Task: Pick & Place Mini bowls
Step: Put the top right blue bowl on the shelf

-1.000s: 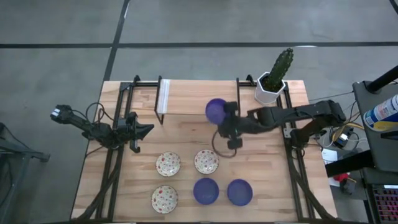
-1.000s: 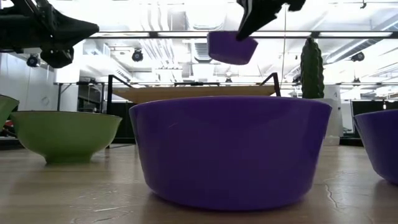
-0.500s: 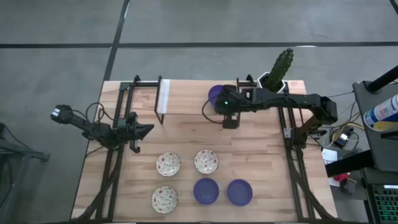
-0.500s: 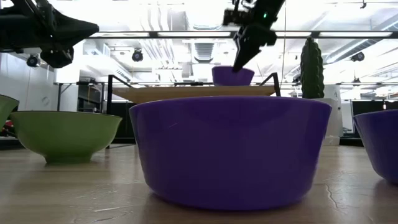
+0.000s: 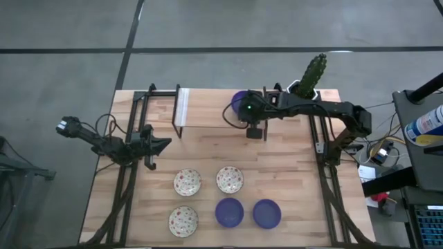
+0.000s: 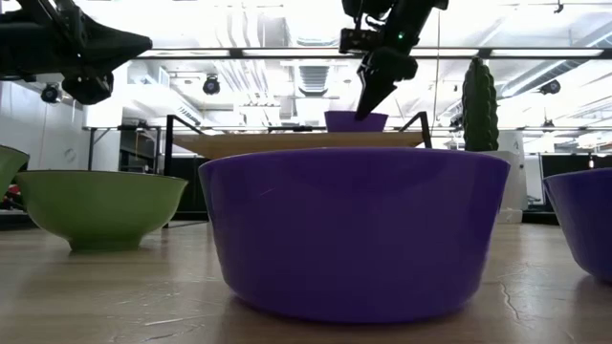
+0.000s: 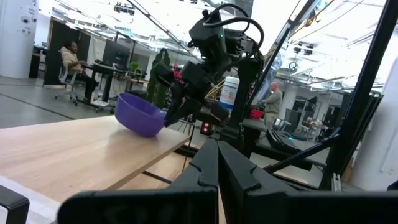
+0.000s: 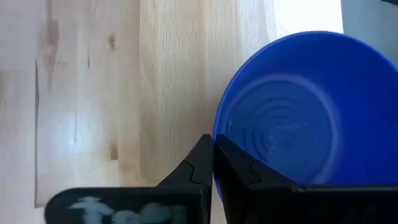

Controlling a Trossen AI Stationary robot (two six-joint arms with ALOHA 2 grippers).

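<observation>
1. The left end effector [image 5: 165, 144] hangs over the desk's [image 5: 208, 149] left side with its fingers together and nothing between them; it looks parked there so as to leave the middle free for the other arm.
2. Nearest the front edge, five mini bowls sit in two rows: a speckled bowl [image 5: 187, 182] and a second speckled bowl [image 5: 230, 180] behind, then a third speckled bowl [image 5: 183, 220], a blue bowl [image 5: 229, 212] and another blue bowl [image 5: 266, 214] in front. They sit close together but apart, none stacked, which reads as a tidy starting or finishing layout.
3. At the back of the desk a white strip lies on the left end of a raised wooden shelf, well to the left of the working spot and not in its way.
4. The sixth bowl, the carried blue bowl [image 8: 298, 106], is at the desk's far edge near the middle. The right end effector [image 5: 247, 109] is clamped on its rim, one finger inside and one outside, a hold that suits a thin-walled shallow bowl. In the low view the bowl's base appears level with the raised shelf's surface, so it seems to be at or very near touchdown; whether it rests fully cannot be told.
5. Just to the right, the cactus [image 5: 313, 72] in its white pot [image 5: 299, 102] stands at the back corner, near the right arm's reach. It is the closest obstacle, and the arm probably needs to pull away towards the desk's middle rather than sideways.
</observation>
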